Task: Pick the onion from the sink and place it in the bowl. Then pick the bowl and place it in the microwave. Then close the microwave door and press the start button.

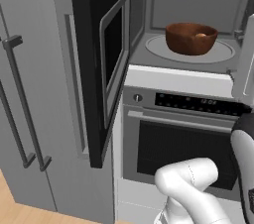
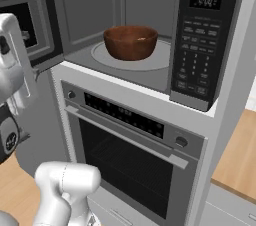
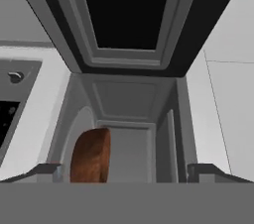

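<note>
The view is rolled on its side. The flat black microwave door (image 3: 130, 10) with its grey-rimmed dark glass window spans the top, swung open. Below it lies the grey microwave cavity (image 3: 126, 104), its panelled wall facing the camera. Inside stands the deep, smooth, reddish-brown wooden-looking bowl (image 3: 92, 156), seen edge-on and resting against the pale round turntable plate (image 3: 74, 129) at its left. At far left are a grey oven front's control strip with a round knob (image 3: 15, 76). The gripper (image 3: 127, 171) has its two dark fingertips set wide apart, nothing between them.
</note>
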Controlling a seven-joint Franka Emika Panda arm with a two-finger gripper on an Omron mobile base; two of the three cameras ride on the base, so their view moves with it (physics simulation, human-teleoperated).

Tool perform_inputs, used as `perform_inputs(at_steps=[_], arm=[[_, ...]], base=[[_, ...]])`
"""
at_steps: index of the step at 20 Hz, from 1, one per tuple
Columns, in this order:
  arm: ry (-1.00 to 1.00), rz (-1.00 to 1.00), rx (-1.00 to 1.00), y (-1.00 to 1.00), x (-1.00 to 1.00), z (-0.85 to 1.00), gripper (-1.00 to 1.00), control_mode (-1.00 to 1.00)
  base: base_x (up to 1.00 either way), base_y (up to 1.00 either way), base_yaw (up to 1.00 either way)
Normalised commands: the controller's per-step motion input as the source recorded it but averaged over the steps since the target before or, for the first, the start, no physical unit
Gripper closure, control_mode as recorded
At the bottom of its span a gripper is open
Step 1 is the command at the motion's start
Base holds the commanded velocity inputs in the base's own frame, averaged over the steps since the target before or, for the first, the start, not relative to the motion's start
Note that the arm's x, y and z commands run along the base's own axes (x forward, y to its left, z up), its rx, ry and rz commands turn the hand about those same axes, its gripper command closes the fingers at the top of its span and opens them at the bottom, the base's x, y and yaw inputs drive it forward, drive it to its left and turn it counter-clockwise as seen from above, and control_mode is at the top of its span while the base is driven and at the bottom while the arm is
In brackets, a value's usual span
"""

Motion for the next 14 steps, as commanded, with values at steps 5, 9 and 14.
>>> perform_inputs(at_steps=[5, 9, 14], arm=[[0.13, 0.02, 0.01, 0.43, -1.00, 0.02, -1.00, -1.00], [0.09, 0.01, 0.00, 0.56, -1.00, -0.05, -1.00, -1.00], [-0.02, 0.00, 0.00, 0.83, -0.89, -0.24, -1.00, -1.00]], base=[[0.00, 0.00, 0.00], [0.00, 0.00, 0.00], [0.00, 0.00, 0.00]])
